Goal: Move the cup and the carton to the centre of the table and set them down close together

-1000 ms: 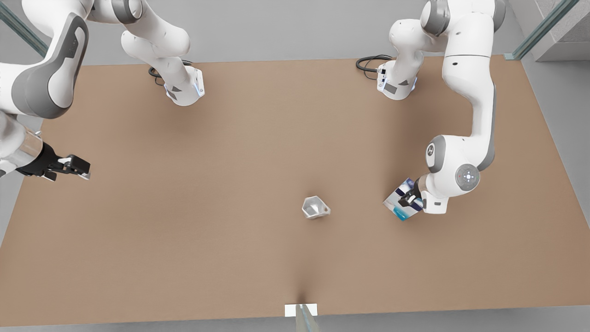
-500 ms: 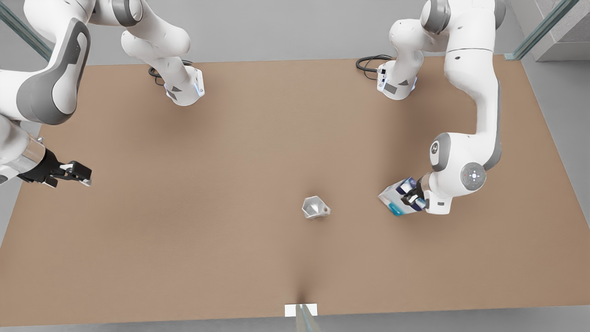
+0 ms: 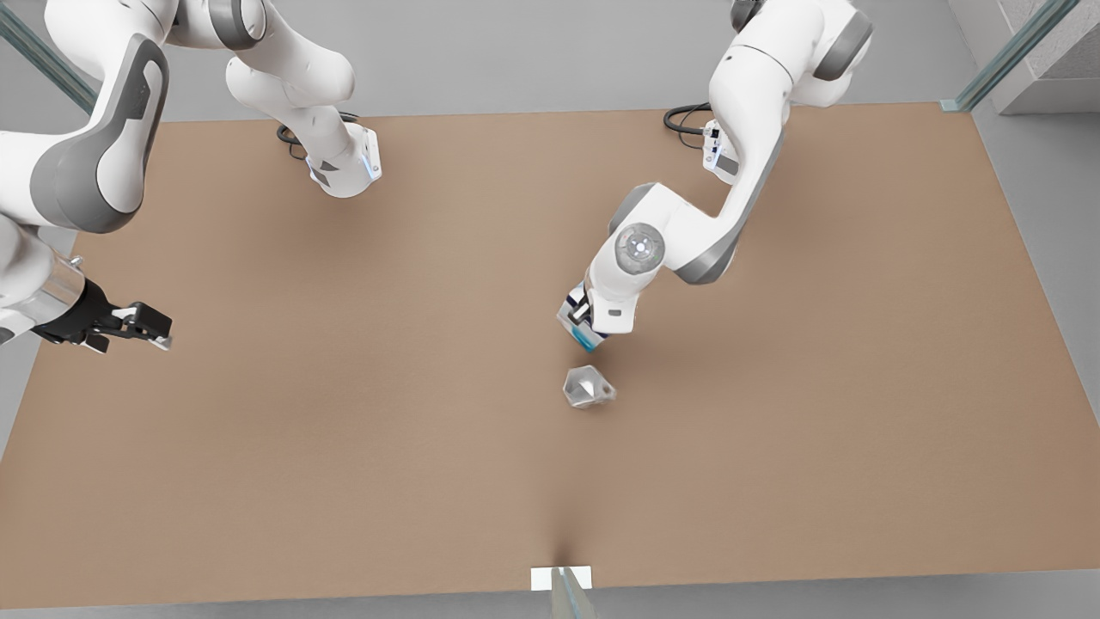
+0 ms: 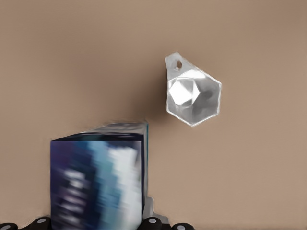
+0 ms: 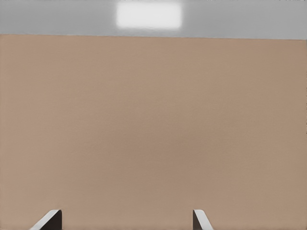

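Observation:
The carton (image 3: 583,332), white, dark blue and teal, is held just above the table (image 3: 344,413) near its centre. My left gripper (image 3: 586,321) is shut on it. In the left wrist view the carton (image 4: 98,184) fills the near corner. The faceted silver cup (image 4: 193,95) stands a short way off, apart from it. In the front view the cup (image 3: 588,386) stands upright just in front of the carton. My right gripper (image 3: 148,327) waits over the table's edge at the front view's left. It is open, its fingertips (image 5: 50,221) wide apart over bare tabletop.
The two arm bases (image 3: 344,168) (image 3: 730,159) stand along the far edge with black cables. A small white tab (image 3: 543,578) marks the near long edge. Bare brown tabletop lies all around the cup and carton.
My left arm has swung the carton from the front view's right to the centre, close behind the cup. The cup stayed put. My right gripper barely moved.

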